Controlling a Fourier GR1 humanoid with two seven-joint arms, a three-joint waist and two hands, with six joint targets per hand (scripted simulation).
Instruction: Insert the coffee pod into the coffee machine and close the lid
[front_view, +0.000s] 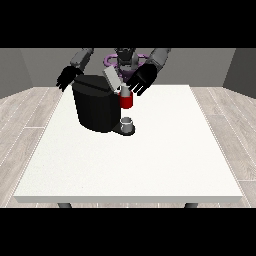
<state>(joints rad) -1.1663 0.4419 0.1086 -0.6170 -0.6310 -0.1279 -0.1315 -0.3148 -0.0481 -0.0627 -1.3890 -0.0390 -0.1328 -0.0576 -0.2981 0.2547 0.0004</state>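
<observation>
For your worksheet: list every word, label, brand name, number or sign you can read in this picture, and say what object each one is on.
None: no readable text shows anywhere.
Coffee machine: plain black, no brand or label visible.
Its open lid: plain grey.
Red part at its front: unmarked.
Cup: unmarked.
White table: bare of any markings.

Light: bright, even, overhead.
Shadows: faint, soft under large white square table (150, 160).
Glare: dull sheen on black boxy coffee machine (95, 107).
Focus: slightly soft throughout.
</observation>
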